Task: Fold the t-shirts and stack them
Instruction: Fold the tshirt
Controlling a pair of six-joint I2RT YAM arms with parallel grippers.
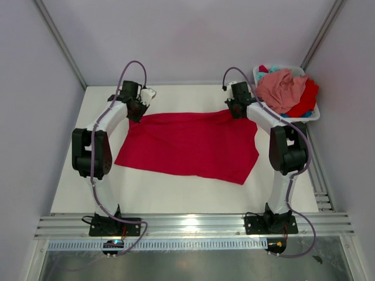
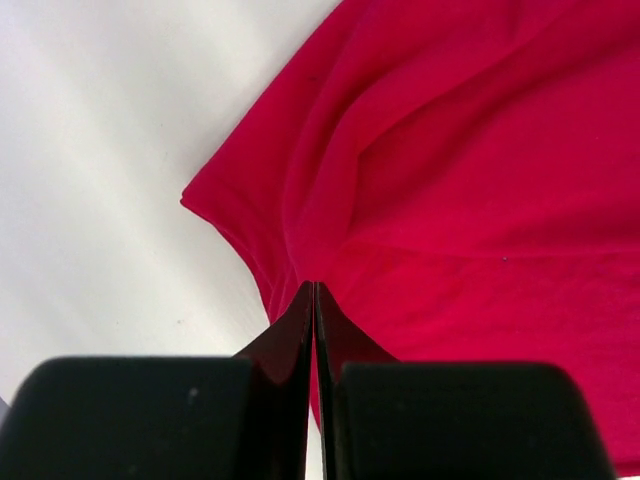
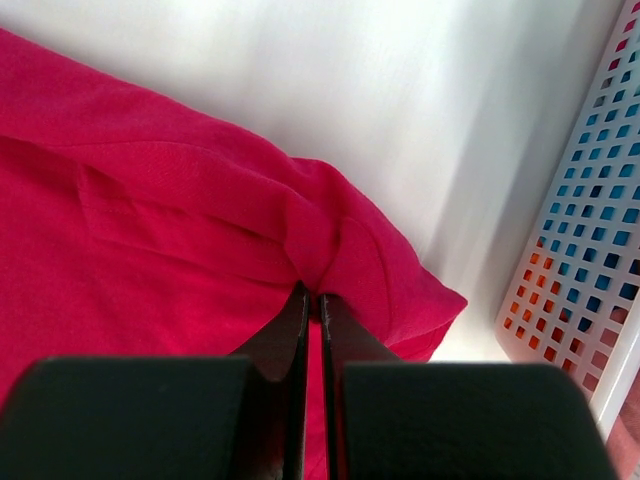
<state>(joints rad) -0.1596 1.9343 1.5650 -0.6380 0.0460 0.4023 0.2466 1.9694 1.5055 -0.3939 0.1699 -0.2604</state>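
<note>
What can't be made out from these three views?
- Top view: the pink t-shirt heaped in the white basket hides how many shirts lie beneath it.
- Top view: the red t-shirt shows its top face only, so any fold underneath is hidden.
- Left wrist: whether the shut left end effector pinches cloth, because its fingers cover the contact.
- Right wrist: the white basket is cut off by the frame edge.

A white table top (image 1: 176,193) lay matte and evenly lit, boxed in by plain pale grey walls: a back wall (image 1: 193,35), a left wall (image 1: 29,117) and a right wall (image 1: 351,117). Slim aluminium posts (image 1: 58,41) slanted up at the two rear corners. Along the near edge ran a grooved aluminium rail (image 1: 193,224) with a bright glare spot at its middle, then a white ribbed strip (image 1: 193,243) and a dull metal sheet (image 1: 193,266)
</note>
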